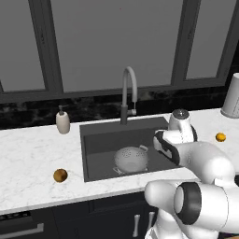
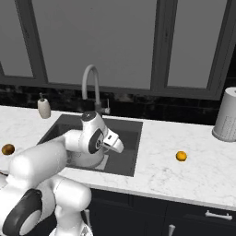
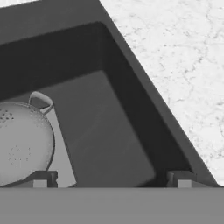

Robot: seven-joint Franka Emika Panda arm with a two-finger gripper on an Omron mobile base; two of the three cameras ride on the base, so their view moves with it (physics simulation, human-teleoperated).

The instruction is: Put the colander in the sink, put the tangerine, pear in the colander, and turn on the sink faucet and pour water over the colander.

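Note:
The silver colander (image 1: 131, 158) stands on the floor of the dark grey sink (image 1: 98, 140), left of centre; the hand view has the colander (image 3: 22, 140) at lower left with one loop handle up. My gripper (image 3: 111, 179) is open and empty, hanging over the sink's right half beside the colander without touching it. The bright orange tangerine (image 1: 221, 137) lies on the counter right of the sink, also the tangerine (image 2: 181, 156). The brownish pear (image 1: 60, 175) lies on the counter left of the sink. The gooseneck sink faucet (image 1: 128, 91) rises behind the basin.
A cream soap pump bottle (image 1: 63, 122) stands at the back left of the sink. A pale cylindrical canister (image 2: 226, 115) stands at the far right of the counter. The white marble counter (image 3: 183, 65) runs along the sink's right rim.

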